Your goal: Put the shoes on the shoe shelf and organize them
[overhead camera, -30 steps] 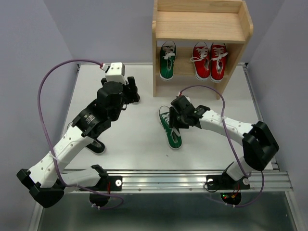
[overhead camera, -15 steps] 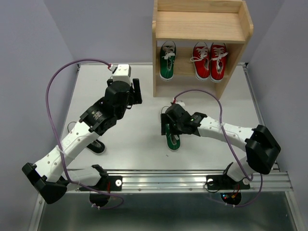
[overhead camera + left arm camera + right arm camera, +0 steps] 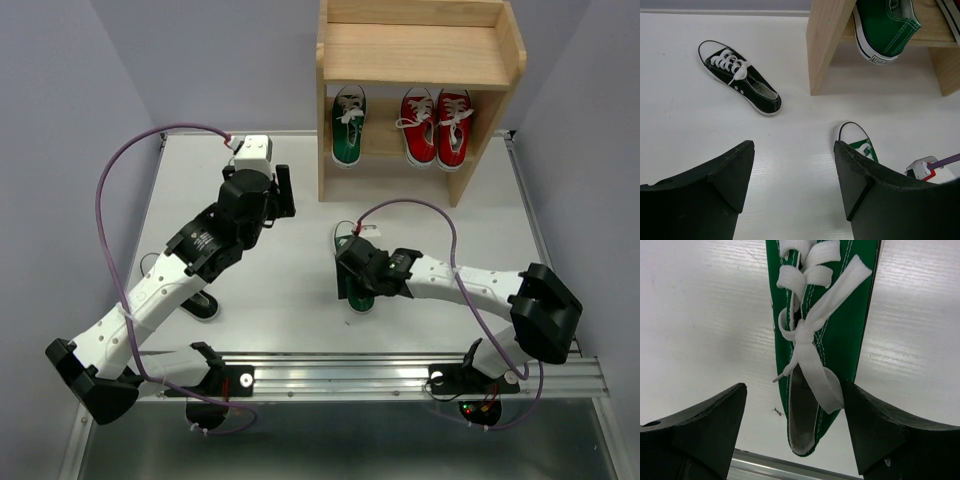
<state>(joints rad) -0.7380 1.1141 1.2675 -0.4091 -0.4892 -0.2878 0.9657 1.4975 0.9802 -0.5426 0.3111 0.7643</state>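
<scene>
Now the right gripper (image 3: 794,387) is seen with its jaws spread wide, one finger on each side of the green shoe (image 3: 815,330) near its heel opening, and nothing is clamped. A second ago the jaws were set narrower and farther along the shoe; since then they have been opened and drawn nearer. The shoe is left flat on the table (image 3: 290,290), near the shoe shelf (image 3: 420,55). It is judged that the grasp is being reset, so the shoe is not yet carried to the second green shoe (image 3: 348,125) on the lower tier, left of the red pair (image 3: 437,125). The left gripper (image 3: 793,150) is held wide and empty, with a black shoe (image 3: 740,77) beyond it.
</scene>
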